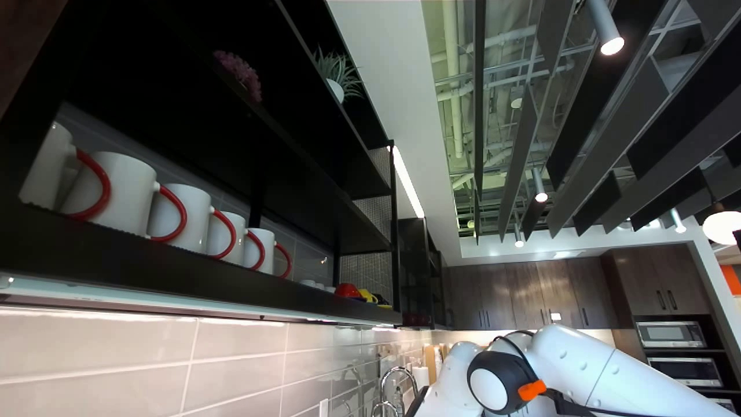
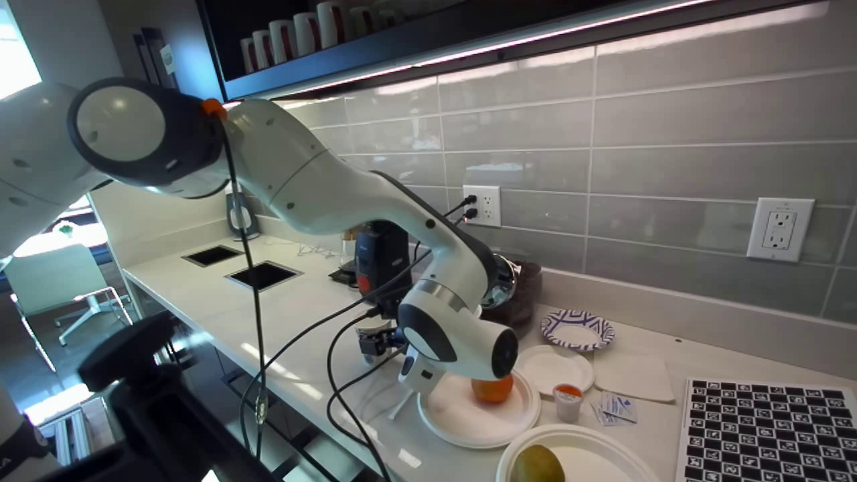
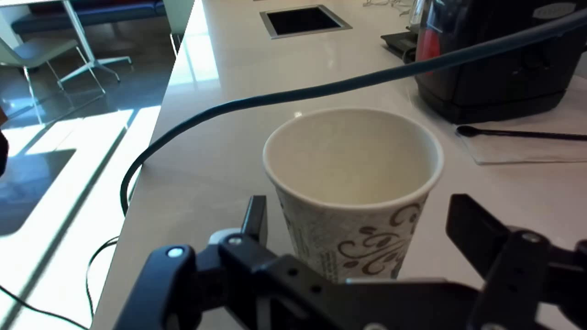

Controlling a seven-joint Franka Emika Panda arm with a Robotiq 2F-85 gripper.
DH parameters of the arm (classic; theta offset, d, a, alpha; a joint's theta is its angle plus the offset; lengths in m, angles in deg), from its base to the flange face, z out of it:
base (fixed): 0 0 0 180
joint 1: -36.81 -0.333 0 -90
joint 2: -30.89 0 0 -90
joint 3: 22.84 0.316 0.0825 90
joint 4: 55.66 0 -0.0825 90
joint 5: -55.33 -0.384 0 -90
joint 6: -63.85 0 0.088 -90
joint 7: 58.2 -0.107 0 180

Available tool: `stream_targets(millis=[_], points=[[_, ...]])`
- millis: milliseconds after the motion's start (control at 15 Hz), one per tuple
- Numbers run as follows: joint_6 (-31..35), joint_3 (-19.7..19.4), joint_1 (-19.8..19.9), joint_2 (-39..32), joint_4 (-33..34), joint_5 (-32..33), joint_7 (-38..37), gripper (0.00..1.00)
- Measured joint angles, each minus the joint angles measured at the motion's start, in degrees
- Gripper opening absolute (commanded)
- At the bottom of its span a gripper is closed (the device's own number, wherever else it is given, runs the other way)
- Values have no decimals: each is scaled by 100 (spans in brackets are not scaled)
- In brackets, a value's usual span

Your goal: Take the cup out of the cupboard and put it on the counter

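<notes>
A white paper cup with brown swirls stands upright on the pale counter in the wrist view. My gripper is open, with one finger on each side of it and a gap at both sides. The gripper also shows low over the counter in an exterior view. The dark cupboard holds white mugs with red handles; its front edge shows in an exterior view. I cannot make out a mint-green cup; small pale rims on the shelf are too small to tell.
A black appliance stands behind the paper cup, with a black spoon on a napkin. A cable crosses behind the paper cup. An orange on a plate and a green fruit lie by the arm. The counter drops off left in the wrist view.
</notes>
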Motion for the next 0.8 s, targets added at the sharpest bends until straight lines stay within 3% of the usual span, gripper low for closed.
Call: stream_targets(millis=[467, 800], points=[[835, -173, -502, 1212, -1052, 989, 359, 100], [2270, -239, -817, 2051, -1900, 1627, 465, 100]])
